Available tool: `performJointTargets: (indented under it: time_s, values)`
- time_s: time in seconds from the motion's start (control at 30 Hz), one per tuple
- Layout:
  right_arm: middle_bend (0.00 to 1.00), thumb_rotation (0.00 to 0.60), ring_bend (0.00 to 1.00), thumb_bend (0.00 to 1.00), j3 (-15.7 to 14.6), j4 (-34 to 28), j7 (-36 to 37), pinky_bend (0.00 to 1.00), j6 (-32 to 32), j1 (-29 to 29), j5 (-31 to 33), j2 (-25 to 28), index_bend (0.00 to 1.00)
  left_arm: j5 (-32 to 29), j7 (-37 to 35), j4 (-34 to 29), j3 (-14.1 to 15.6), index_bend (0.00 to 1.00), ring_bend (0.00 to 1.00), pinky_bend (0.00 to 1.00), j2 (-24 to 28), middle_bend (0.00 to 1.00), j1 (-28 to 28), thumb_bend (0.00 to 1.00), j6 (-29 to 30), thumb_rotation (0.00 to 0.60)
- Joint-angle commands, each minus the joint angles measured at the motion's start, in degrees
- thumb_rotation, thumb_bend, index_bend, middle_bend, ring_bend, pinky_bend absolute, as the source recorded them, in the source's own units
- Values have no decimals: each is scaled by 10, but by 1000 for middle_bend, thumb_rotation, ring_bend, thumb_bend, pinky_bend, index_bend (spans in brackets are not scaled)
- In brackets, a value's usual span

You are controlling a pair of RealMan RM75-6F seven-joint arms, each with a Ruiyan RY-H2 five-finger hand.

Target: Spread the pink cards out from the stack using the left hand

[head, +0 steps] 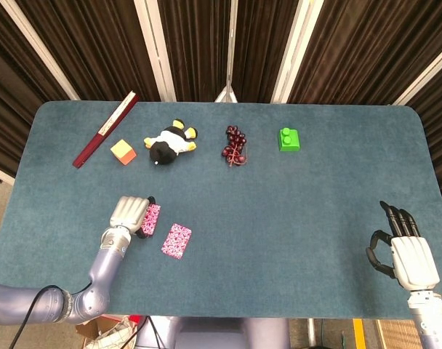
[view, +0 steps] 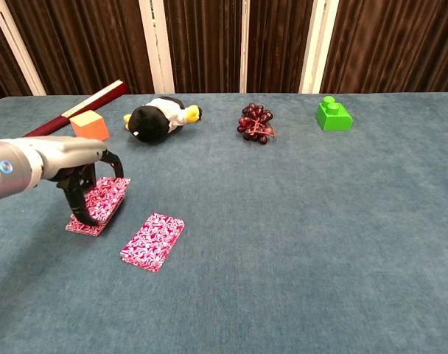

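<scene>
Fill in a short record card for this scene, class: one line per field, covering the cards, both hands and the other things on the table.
Stack: pink cards, under the left hand's fingers
Loose card: single pink card, lying flat apart from the stack
Left hand: left hand, fingers pressing down on the stack
Right hand: right hand, open, holding nothing
Far side: red stick, orange cube, plush penguin, grapes, green brick

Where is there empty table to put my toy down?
Bare table runs from the loose card to the right hand, below the grapes and green block. It's crowded around the left hand and stack.
</scene>
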Motion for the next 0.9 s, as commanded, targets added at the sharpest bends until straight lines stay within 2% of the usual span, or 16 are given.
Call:
performJointTargets:
  time_s: [0.03, 0.27, 0.53, 0.7, 0.8, 0.9]
  values:
    - [0, 600, 0, 412, 0, 0, -1, 72, 0, 0, 0, -1, 0, 8, -2, -29, -5, 363, 846, 952, 17, 876, 0, 254, 8, 600]
    - [0, 600, 0, 412, 1, 0, -3, 72, 1, -1, 1, -1, 0, 35, 5, -102, 18, 363, 846, 952, 48, 875, 10, 255, 22, 600]
    - [0, 600, 0, 411, 2, 0, -6, 72, 2, -1, 2, -2, 0, 115, -7, -187, 101, 363, 846, 952, 109, 875, 54, 255, 37, 600]
    - [0, 600, 0, 412, 2, 0, -12, 72, 3, 0, -1, -6, 0, 162, -18, -191, 144, 351, 846, 952, 120, 873, 77, 255, 26, 600]
    - [0, 600, 0, 412, 2, 0, -13, 72, 5, 0, -3, -7, 0, 173, -19, -180, 156, 309, 842, 952, 117, 866, 84, 238, 22, 600]
    - [0, 600, 0, 413, 2, 0, -13, 72, 5, 1, -4, -8, 0, 177, -21, -169, 161, 244, 837, 952, 113, 860, 90, 174, 20, 600]
